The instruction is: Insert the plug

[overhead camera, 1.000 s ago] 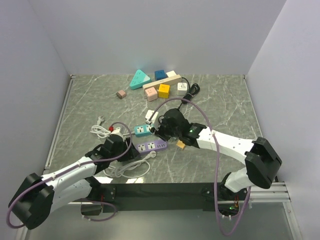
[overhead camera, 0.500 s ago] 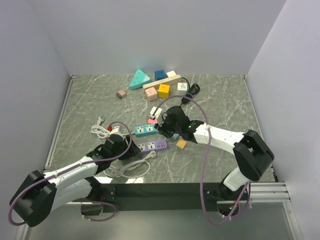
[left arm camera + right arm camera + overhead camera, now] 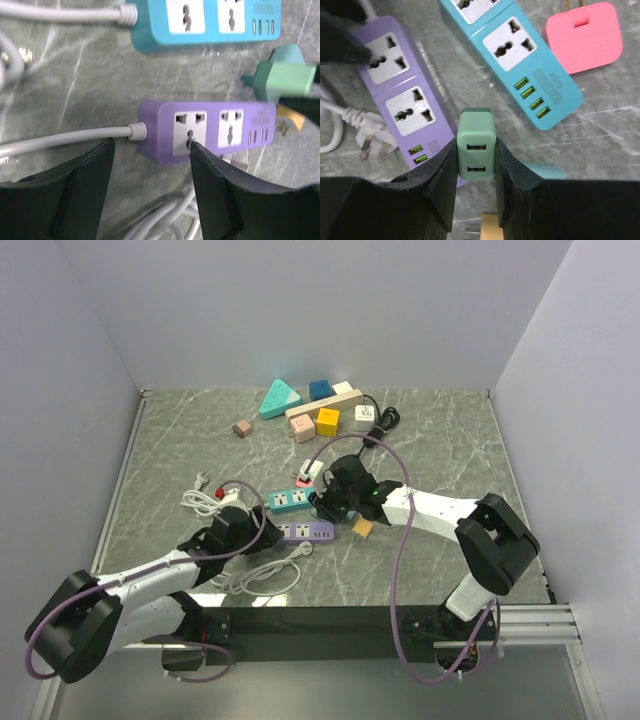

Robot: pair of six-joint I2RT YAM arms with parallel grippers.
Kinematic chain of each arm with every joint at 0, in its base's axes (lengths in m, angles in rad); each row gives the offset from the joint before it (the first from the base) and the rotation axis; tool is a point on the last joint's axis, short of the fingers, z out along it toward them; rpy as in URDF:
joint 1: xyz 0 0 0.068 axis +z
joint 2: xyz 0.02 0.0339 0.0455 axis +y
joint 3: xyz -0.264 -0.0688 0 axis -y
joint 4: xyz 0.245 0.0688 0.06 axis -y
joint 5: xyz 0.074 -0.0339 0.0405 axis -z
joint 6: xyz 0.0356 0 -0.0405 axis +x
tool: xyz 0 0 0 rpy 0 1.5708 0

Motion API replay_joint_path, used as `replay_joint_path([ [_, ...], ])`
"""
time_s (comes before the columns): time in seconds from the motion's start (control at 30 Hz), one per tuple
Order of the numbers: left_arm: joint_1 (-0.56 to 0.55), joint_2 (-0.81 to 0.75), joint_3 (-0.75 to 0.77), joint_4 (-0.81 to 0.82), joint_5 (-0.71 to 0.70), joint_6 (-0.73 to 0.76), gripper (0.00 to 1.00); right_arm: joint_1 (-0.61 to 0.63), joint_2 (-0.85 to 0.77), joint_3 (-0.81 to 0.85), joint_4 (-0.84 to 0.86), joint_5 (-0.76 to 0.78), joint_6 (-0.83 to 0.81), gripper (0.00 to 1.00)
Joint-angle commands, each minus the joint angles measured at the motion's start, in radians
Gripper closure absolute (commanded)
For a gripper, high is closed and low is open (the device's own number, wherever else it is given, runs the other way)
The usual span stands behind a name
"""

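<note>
Right pincer (image 3: 476, 155): I had it clenched on the green plug (image 3: 476, 131), USB ports facing the wrist camera.
Green plug: between the right fingers, over bare table.
Purple strip (image 3: 395, 75): just left of the right pincer, sockets up.
Teal strip (image 3: 520, 55): ahead-right of it, pink adapter (image 3: 583, 37) beyond.
Left pincer (image 3: 150, 150): released, jaws spread around the purple strip's cable end; I couldn't tell contact.
White plug (image 3: 375, 142): loose, left of the right pincer.

Left gripper (image 3: 150, 147): jaws were apart, held low.
Right gripper (image 3: 476, 149): was clamped on green plastic charger plug (image 3: 476, 131).
</note>
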Motion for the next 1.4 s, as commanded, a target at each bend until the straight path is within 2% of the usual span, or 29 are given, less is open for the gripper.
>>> replay_joint_path([
  [0.0, 0.0, 0.063, 0.053, 0.103, -0.031, 0.061, 0.32, -0.001, -0.028, 0.017, -0.041, -0.074, 0.048, 1.0],
  [0.3, 0.006, 0.245, 0.164, 0.243, 0.007, 0.139, 0.32, 0.011, -0.058, -0.016, -0.091, -0.174, 0.101, 1.0],
  [0.5, 0.013, 0.28, 0.185, 0.24, 0.018, 0.181, 0.32, 0.03, -0.146, 0.008, -0.131, 0.004, 0.134, 1.0],
  [0.63, 0.012, 0.249, 0.15, 0.241, 0.027, 0.191, 0.32, 0.036, -0.182, 0.046, -0.186, 0.007, 0.149, 1.0],
  [0.8, 0.012, 0.142, 0.099, 0.223, 0.018, 0.21, 0.32, 0.063, -0.133, 0.125, -0.292, 0.016, 0.138, 1.0],
  [0.97, 0.012, 0.101, 0.075, 0.205, 0.058, 0.211, 0.32, 0.074, -0.067, 0.194, -0.384, 0.033, 0.118, 1.0],
  [1.37, 0.012, 0.156, 0.081, 0.178, 0.057, 0.225, 0.34, 0.108, 0.037, 0.287, -0.435, 0.032, 0.088, 1.0],
])
